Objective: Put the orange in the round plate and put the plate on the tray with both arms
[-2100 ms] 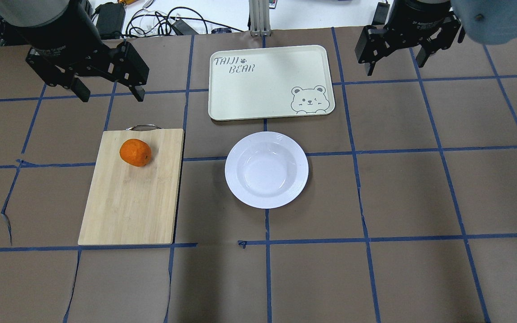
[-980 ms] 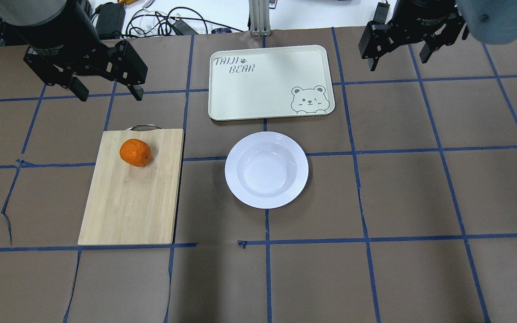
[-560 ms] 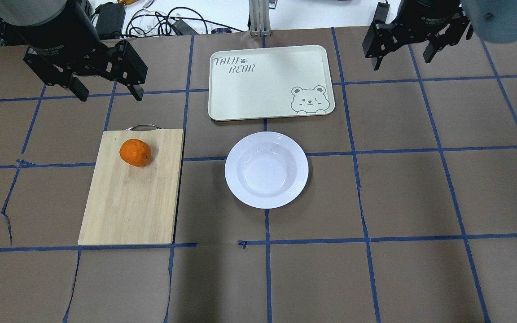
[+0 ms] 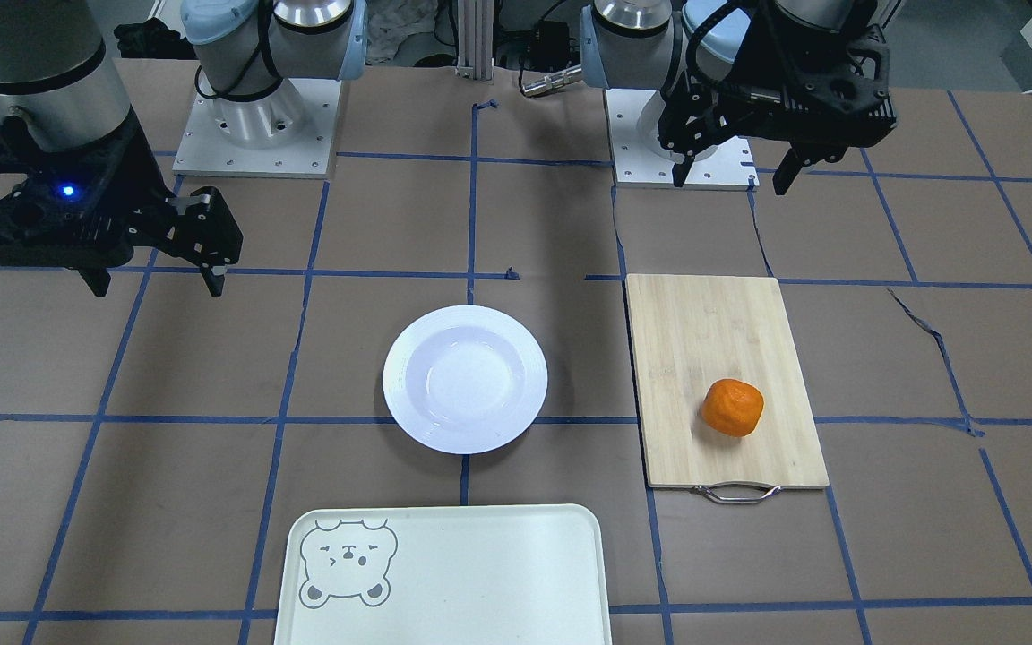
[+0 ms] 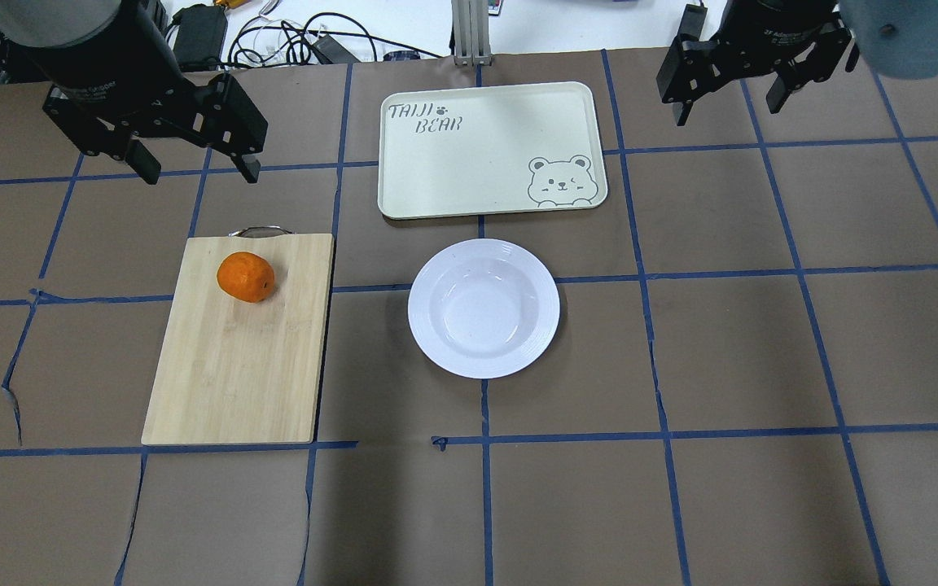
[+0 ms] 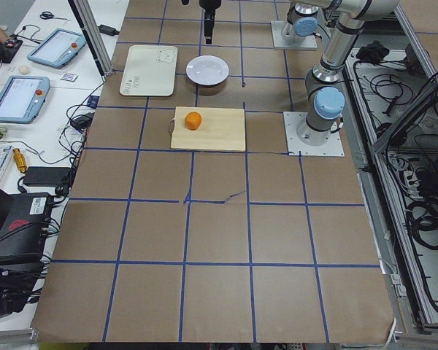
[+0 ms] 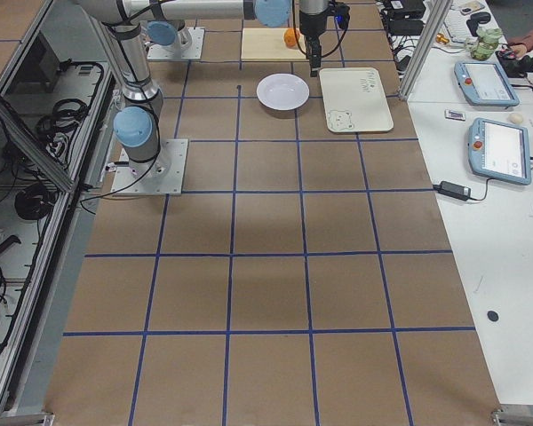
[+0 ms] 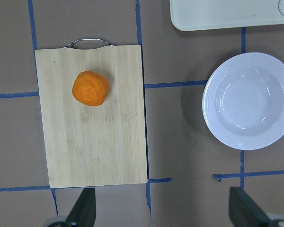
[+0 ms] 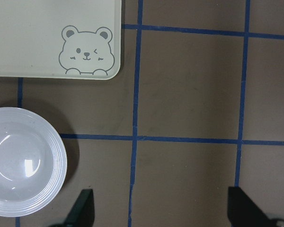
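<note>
The orange (image 5: 246,277) (image 4: 733,408) (image 8: 90,88) rests on the far part of a bamboo cutting board (image 5: 233,358). To its right the white round plate (image 5: 484,308) (image 4: 465,379) (image 9: 23,163) lies empty on the table. Just beyond the plate is the cream tray (image 5: 489,150) (image 4: 462,582), which carries nothing. My left gripper (image 5: 200,173) (image 4: 731,181) (image 8: 163,210) hovers open high over the board. My right gripper (image 5: 726,112) (image 4: 158,287) (image 9: 163,210) hangs open, high to the right of the tray. Neither holds anything.
Brown paper with blue tape lines covers the table (image 5: 681,488). Cables and a power brick (image 5: 200,32) lie past the far edge. A metal post (image 5: 469,32) stands behind the tray. Tablets (image 7: 493,146) sit on a side bench.
The right gripper has drifted slightly farther away and to the right, still open. The left gripper, orange, plate and tray have stayed where they were.
</note>
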`<state>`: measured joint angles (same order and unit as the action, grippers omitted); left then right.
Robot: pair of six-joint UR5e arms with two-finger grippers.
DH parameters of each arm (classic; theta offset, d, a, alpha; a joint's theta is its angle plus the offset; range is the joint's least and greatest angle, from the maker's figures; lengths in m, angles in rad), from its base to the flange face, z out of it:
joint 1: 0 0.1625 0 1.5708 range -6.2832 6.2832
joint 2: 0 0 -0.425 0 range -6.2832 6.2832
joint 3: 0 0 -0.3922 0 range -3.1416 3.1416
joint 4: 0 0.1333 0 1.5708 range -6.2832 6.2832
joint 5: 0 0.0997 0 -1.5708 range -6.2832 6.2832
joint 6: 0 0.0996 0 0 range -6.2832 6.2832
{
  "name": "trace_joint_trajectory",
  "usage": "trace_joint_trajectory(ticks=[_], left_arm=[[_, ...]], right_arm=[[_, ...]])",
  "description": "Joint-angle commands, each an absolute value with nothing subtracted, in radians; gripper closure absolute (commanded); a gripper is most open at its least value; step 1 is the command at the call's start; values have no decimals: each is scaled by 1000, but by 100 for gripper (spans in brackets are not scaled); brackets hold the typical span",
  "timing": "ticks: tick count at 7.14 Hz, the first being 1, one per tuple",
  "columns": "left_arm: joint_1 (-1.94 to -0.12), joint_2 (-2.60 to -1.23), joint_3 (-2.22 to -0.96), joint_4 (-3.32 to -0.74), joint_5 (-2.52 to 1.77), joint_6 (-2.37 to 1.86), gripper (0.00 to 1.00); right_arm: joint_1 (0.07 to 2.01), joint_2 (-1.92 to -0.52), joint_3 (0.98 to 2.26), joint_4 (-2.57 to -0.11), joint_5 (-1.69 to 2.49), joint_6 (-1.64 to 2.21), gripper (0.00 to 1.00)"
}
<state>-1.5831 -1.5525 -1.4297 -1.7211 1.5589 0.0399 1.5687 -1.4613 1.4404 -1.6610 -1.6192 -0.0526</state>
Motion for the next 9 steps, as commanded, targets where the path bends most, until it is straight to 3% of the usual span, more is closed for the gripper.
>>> trace_joint_trajectory(ticks=[1,5,8,9], left_arm=[[-1582,-1554,-1431,-1721,1560,41,0],[-1519,-1629,-1518,-1720,1601,62,0],[-1448,-1791,-1659,-1425,1634,110,0],[-1448,-1859,-1652,-1411,1702,233,0]], right_arm=[[1569,-1465,1440,-1654,-1611,-14,0],[1568,-1468,1443,-1661,-1611,-11,0],[1568,-1470,1445,-1651,-1611,-11,0],[1568,-1470,1445,-1649,-1612,-9,0]])
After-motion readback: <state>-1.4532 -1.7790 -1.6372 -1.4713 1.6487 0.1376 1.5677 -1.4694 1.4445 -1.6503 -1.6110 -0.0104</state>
